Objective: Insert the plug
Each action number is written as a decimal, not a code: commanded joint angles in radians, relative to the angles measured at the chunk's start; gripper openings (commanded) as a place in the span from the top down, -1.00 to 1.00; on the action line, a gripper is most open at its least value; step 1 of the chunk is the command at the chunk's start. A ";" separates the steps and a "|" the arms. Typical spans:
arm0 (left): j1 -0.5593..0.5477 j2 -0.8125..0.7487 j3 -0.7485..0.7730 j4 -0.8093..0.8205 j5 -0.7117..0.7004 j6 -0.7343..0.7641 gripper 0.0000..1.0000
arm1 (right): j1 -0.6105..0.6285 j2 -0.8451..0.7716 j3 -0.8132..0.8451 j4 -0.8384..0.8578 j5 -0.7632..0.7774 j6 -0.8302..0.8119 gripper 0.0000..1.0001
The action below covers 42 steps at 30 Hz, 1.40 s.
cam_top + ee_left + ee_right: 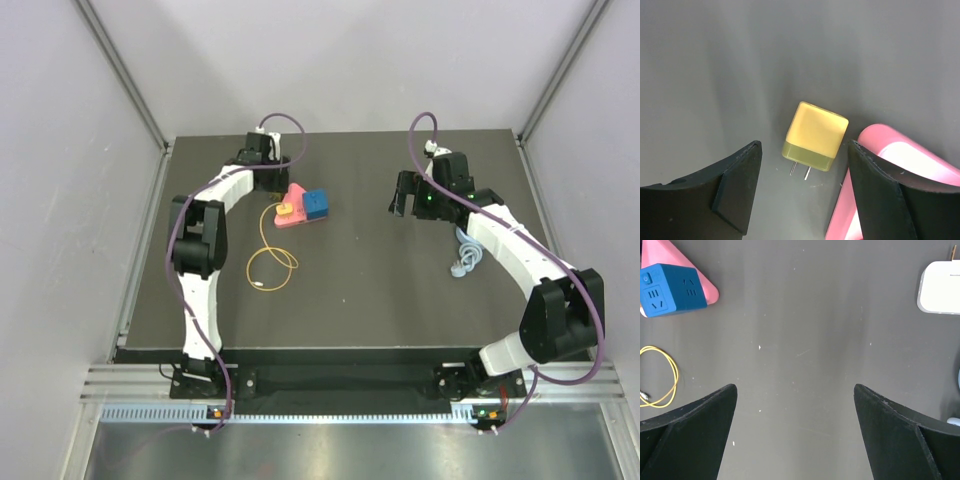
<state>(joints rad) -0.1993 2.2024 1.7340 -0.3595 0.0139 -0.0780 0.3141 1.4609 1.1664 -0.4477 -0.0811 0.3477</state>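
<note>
The yellow plug [815, 134] lies on the dark table with its two metal prongs pointing toward the camera, just left of the pink base [900, 150]. My left gripper [805, 146] hangs above it, open, its jaws apart on either side of the plug without touching it. From above, the plug [285, 211] sits by the pink base [297, 218], across it from the blue socket cube [316, 205]. The left gripper [272, 172] is just behind them. My right gripper [403, 195] is open and empty over bare table right of the cube; its wrist view shows the gripper [795, 387] and the cube [672, 290].
A thin yellow cable [272, 262] loops on the table in front of the pink base. A white adapter [940, 287] and a pale coiled cable [467, 255] lie by the right arm. Grey walls close in the table on three sides.
</note>
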 commanded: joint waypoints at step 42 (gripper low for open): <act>-0.503 -0.949 -0.511 0.119 0.189 0.322 1.00 | 0.071 -0.155 0.127 0.136 -0.671 0.279 -0.70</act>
<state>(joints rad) -0.6777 1.2713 1.2430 -0.2741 0.1680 0.2146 0.3626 1.3834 1.3212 -0.4171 -0.6411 0.5449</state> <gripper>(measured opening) 0.515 0.857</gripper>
